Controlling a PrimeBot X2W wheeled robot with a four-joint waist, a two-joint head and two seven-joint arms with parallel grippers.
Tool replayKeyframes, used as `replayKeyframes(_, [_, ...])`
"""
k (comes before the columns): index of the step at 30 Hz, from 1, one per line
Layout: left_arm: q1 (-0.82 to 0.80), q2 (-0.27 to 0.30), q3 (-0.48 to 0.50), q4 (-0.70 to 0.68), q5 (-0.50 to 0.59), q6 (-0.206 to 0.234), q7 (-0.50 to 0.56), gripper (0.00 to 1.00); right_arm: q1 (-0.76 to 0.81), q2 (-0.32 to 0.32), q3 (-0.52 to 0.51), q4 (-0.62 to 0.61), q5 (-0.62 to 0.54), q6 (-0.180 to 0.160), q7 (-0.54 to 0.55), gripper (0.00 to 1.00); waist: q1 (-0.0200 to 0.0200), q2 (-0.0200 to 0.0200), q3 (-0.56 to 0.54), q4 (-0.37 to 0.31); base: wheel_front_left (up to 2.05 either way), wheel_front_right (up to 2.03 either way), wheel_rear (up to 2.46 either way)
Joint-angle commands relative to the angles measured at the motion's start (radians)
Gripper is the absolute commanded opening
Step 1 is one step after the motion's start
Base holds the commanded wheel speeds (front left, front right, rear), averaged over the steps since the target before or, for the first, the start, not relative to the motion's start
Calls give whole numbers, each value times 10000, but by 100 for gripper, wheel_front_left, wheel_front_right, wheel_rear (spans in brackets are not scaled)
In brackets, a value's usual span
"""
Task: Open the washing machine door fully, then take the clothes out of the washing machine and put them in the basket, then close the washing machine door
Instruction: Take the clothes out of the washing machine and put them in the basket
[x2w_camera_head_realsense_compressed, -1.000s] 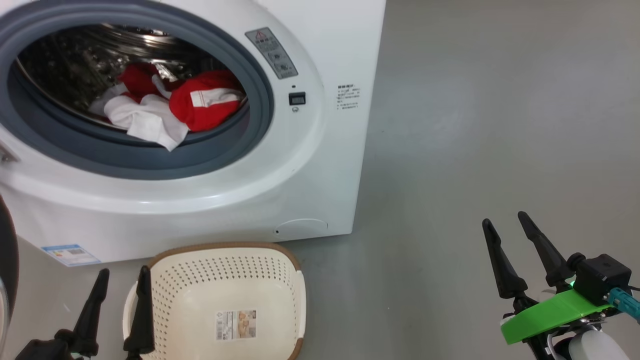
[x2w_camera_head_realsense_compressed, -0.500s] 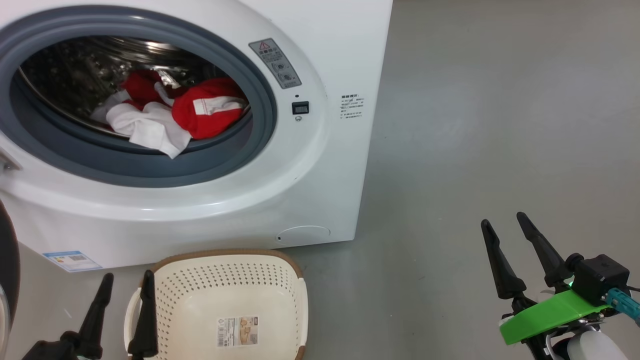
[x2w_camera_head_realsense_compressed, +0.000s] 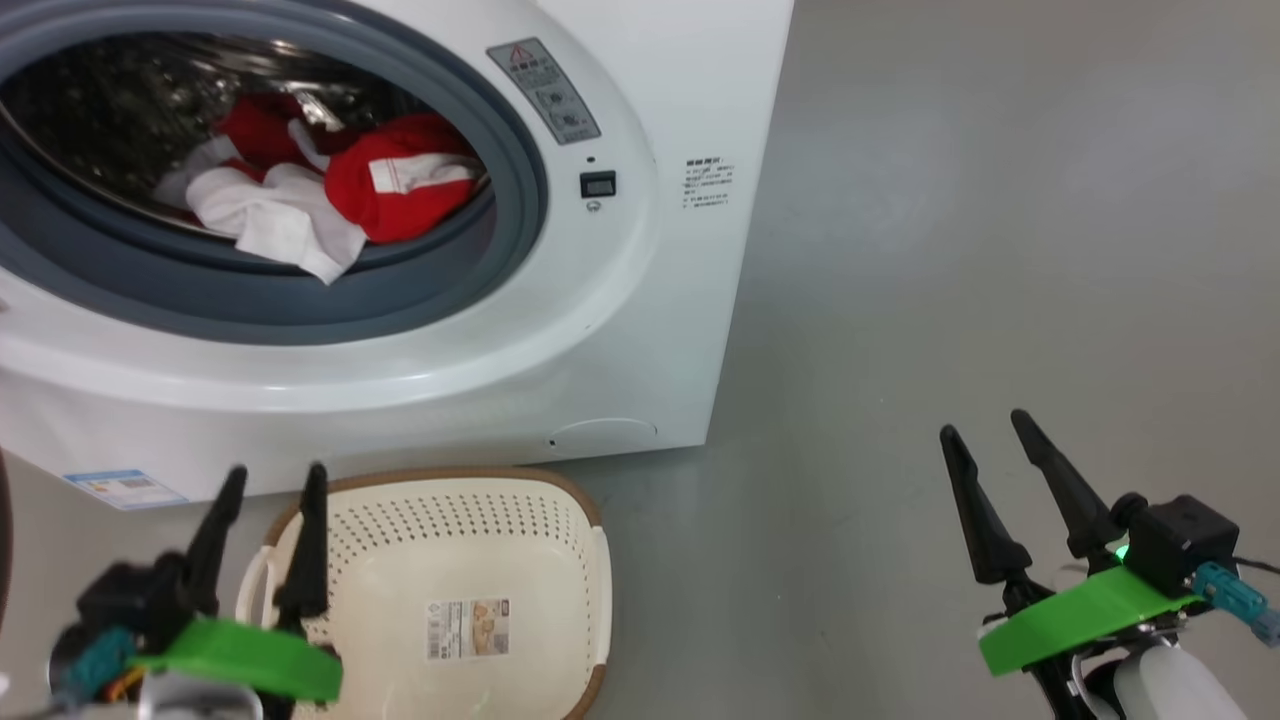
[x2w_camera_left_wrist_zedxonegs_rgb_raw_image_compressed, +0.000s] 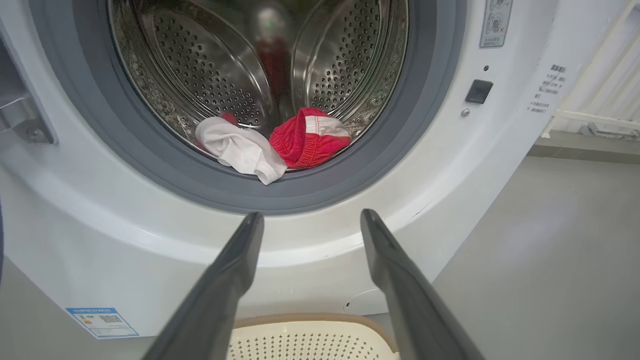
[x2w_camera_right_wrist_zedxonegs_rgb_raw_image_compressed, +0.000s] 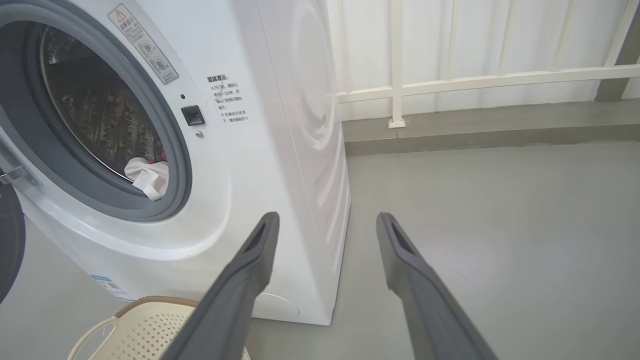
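Red and white clothes (x2w_camera_left_wrist_zedxonegs_rgb_raw_image_compressed: 272, 145) are lying crosswise ahead of and above the left gripper (x2w_camera_left_wrist_zedxonegs_rgb_raw_image_compressed: 311, 215), the nearer one, while it and the right gripper (x2w_camera_head_realsense_compressed: 983, 422) are gaping wide, empty.

Clothes (x2w_camera_head_realsense_compressed: 300, 190) inside washing machine (x2w_camera_head_realsense_compressed: 640, 330)

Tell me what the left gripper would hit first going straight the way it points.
The left gripper would probably meet the washing machine first, at the lower edge of its grey ring, just below the clothes; depth is unclear.
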Motion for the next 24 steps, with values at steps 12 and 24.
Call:
replayKeyframes(12, [-4968, 943, -135, 3702, 611, 174, 608, 100, -1158, 247, 450, -316, -41, 63, -65, 100, 0, 0, 1652, -550, 0, 0, 0])
replayKeyframes(24, [-8356, 1284, -707, 6481, 1155, 783, 1922, 100, -1858, 486, 585, -349, -36, 63, -65, 100, 0, 0, 2706, -825, 0, 0, 0])
